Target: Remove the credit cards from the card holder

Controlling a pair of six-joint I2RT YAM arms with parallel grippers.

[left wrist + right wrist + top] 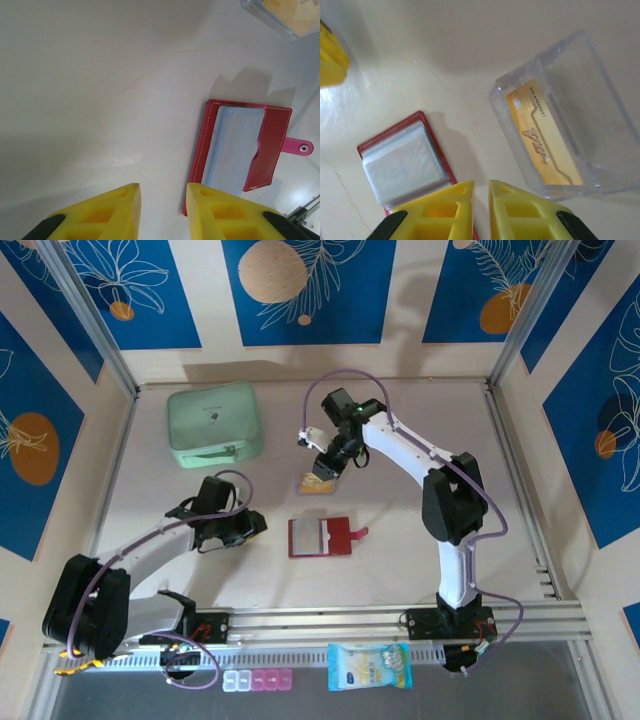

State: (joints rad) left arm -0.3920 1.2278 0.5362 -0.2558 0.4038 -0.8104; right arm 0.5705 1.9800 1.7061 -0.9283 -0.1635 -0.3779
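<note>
card holder (318,537) lies open, sleeves looking empty; yellow card (545,135) sits in clear box (570,120) just ahead of right gripper (481,192), nearly pressed together, empty. left gripper (163,197) slightly spread, empty.

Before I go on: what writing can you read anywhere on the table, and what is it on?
"NO" followed by a row of digits, too blurred to read for sure: along the edge of the yellow card lying in the clear plastic box.
A brown slanted logo across the same card: looks like "V...", not legible.
Small mark on the mint-green case: too small to read.
Printing on the blue and white packet by the near rail: too small to read.
Red card holder: no writing visible.
</note>
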